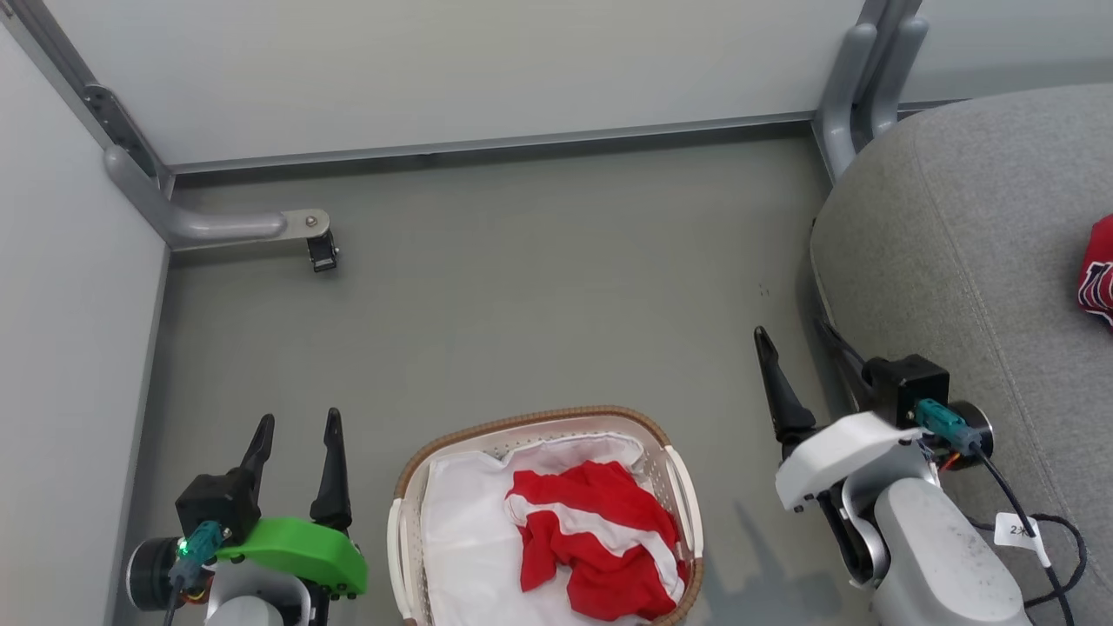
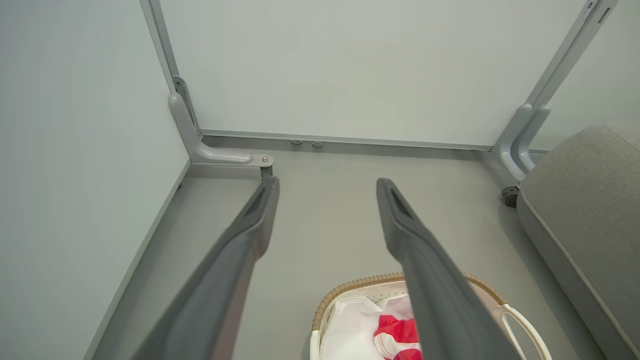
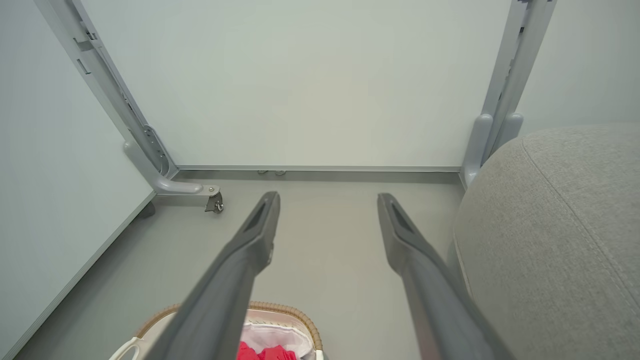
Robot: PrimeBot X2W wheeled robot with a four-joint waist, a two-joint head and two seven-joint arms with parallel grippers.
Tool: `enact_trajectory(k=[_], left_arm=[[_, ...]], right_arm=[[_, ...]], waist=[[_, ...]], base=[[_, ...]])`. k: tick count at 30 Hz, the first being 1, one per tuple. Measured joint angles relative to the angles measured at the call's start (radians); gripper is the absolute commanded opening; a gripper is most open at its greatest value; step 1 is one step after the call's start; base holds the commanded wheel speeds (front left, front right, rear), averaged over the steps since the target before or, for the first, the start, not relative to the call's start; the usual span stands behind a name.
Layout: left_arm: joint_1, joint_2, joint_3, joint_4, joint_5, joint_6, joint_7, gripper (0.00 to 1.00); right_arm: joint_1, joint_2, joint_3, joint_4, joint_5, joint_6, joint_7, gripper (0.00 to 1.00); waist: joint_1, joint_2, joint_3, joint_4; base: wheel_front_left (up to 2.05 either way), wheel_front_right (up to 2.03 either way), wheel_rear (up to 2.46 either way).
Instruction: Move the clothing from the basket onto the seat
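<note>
You had pale panel walls [image 1: 435, 69] ahead of both pincers and grey floor [image 1: 522, 287] beneath them. The seat [image 1: 956, 261] rose just to the right of the right pincer [image 1: 793, 330]. That pincer's outer finger ran close along the seat's rounded edge, though you could not tell whether they touched. The basket [image 1: 539, 419] sat on the floor between the two pincers, back behind their fingertips, with the left pincer [image 1: 298, 419] just to its left.

Both pincers stood with fingers wide apart and nothing between them.

The head view gave you most of the basket from above. A red-and-white garment [image 1: 609, 522] lay crumpled in the half nearer the right pincer, on the white liner [image 1: 461, 522]. The same view caught a second red garment [image 1: 1097, 274], with dark and white markings, on the seat well right of the right pincer.

In each wrist view one of the pincer's own fingers crossed the basket and hid much of the cloth, leaving only a red scrap visible.

Ahead and left of the left pincer, a metal foot [image 1: 226, 226] reached out from the corner post, ending in a castor [image 1: 322, 252]. The left wrist view added another castor [image 2: 510, 196] by the seat's base. A black cable [image 1: 1056, 556] with a white tag [image 1: 1016, 529] trailed behind the right pincer.
</note>
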Motion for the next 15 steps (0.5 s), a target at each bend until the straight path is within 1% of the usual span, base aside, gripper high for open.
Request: enact_trajectory(k=[10, 15], left_arm=[[-0.097, -0.001, -0.084, 0.038, -0.007, -0.017, 0.0, 1.0], [-0.173, -0.001, -0.161, 0.087, 0.006, -0.022, 0.0, 1.0]], right_arm=[[-0.103, 0.0, 0.007, -0.071, -0.009, 0.0, 0.0, 1.0], [-0.156, -0.001, 0.004, -0.112, -0.007, 0.0, 0.0, 1.0]], waist=[[0.0, 0.0, 0.137, -0.036], [0.0, 0.0, 0.22, -0.062]], base=[[0.0, 0.0, 0.0], [0.0, 0.0, 0.0]])
